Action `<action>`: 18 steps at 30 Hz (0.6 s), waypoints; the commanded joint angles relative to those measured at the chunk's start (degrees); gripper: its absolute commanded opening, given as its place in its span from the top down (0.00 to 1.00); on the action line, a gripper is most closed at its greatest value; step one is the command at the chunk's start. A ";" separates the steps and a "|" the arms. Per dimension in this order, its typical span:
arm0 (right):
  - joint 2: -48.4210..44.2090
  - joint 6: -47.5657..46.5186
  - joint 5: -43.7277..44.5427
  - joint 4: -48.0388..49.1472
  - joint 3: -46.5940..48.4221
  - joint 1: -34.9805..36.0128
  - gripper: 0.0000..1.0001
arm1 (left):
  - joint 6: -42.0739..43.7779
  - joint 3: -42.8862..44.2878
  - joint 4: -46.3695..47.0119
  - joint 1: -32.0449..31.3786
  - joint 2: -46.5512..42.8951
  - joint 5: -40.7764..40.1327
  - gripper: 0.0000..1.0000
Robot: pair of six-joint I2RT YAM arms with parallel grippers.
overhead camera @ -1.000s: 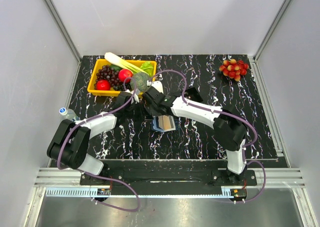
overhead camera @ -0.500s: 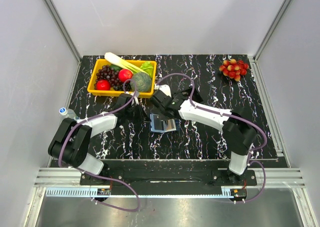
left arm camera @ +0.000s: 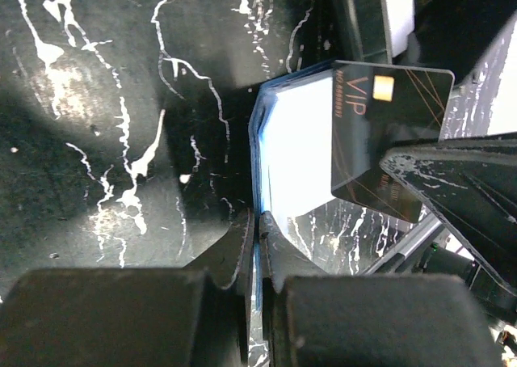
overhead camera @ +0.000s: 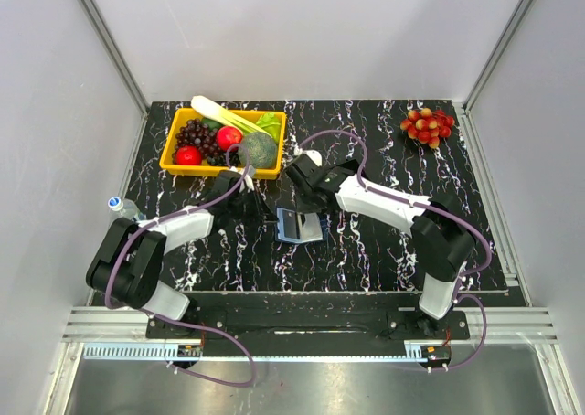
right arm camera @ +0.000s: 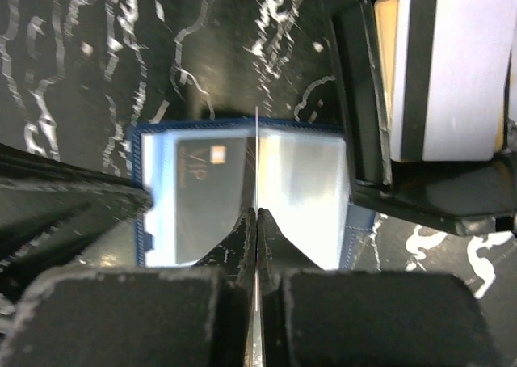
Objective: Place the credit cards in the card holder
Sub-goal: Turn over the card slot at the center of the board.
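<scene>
Credit card [left arm camera: 380,141] in right pincer [right arm camera: 257,215], above holder [left arm camera: 295,149]

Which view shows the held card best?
Left wrist: the card shows its face, with VIP lettering and a chip. The right wrist sees only its thin edge. The top view shows it too small to tell.

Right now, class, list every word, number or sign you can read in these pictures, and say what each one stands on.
"VIP": on the dark card, beside its gold chip.
Small print line next to it: too small to read.
"VIP": also faint over the left half of the open card holder in the right wrist view; whether this is a card or a reflection, I cannot tell.
</scene>
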 commanded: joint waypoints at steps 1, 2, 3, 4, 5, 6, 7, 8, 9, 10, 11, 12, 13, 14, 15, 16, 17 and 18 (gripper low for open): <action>-1.86 2.75 -2.43 4.45 3.78 0.33 1.00 | -0.80 -0.05 3.75 -0.24 -3.42 2.29 1.00; -1.86 3.27 -2.08 4.72 3.96 0.51 1.00 | -0.88 -0.14 3.75 -0.25 -3.43 2.38 1.00; -1.77 3.54 -1.38 5.15 4.13 0.68 1.00 | -0.88 0.04 3.75 -0.25 -3.43 2.38 1.00; -1.68 3.63 -0.59 5.42 4.31 1.03 1.00 | -0.88 0.13 3.84 -0.25 -3.43 2.38 1.00; -1.51 3.72 -0.32 5.51 4.57 1.21 1.00 | -0.88 0.04 3.84 -0.25 -3.43 2.47 1.00; -1.33 3.89 -0.32 5.51 4.84 1.39 1.00 | -0.97 0.13 3.84 -0.25 -3.43 2.64 1.00; -1.07 3.98 -0.58 6.03 4.84 1.47 1.00 | -1.06 0.04 4.02 -0.25 -3.43 2.64 1.00; -0.89 3.98 -0.67 6.12 5.10 1.48 1.00 | -1.23 0.04 4.10 -0.25 -3.43 2.73 1.00; -0.72 4.24 -0.67 6.12 5.36 1.82 1.00 | -1.32 -0.05 4.11 -0.25 -3.43 2.82 1.00; -0.63 4.42 -0.76 6.30 5.45 1.91 1.00 | -1.41 0.04 4.28 -0.25 -3.43 2.73 1.00; -0.54 4.59 -0.93 6.47 5.54 2.09 1.00 | -1.50 -0.05 4.37 -0.25 -3.43 2.90 1.00; -0.45 4.77 -0.85 6.65 5.72 2.44 1.00 | -1.59 0.04 4.46 -0.16 -3.51 3.17 1.00; -0.28 4.77 -0.76 6.83 5.89 2.53 1.00 | -1.50 0.04 4.46 -0.24 -3.60 3.26 1.00; -0.27 4.68 -0.50 6.83 6.07 2.79 1.00 | -1.67 0.04 4.46 -0.25 -3.60 3.26 1.00; -0.01 4.60 -0.06 6.91 6.24 3.05 1.00 | -1.76 -0.05 4.46 -0.25 -3.86 3.26 1.00; 0.16 4.77 0.21 6.92 6.51 3.06 1.00 | -1.76 -0.05 4.63 -0.25 -3.95 3.26 1.00; 0.43 4.60 0.21 7.00 6.60 3.14 1.00 | -1.85 -0.14 4.55 -0.25 -3.95 3.08 1.00; 0.78 4.77 0.56 6.92 6.86 3.14 1.00 | -1.85 -0.22 4.54 -0.25 -3.95 3.17 1.00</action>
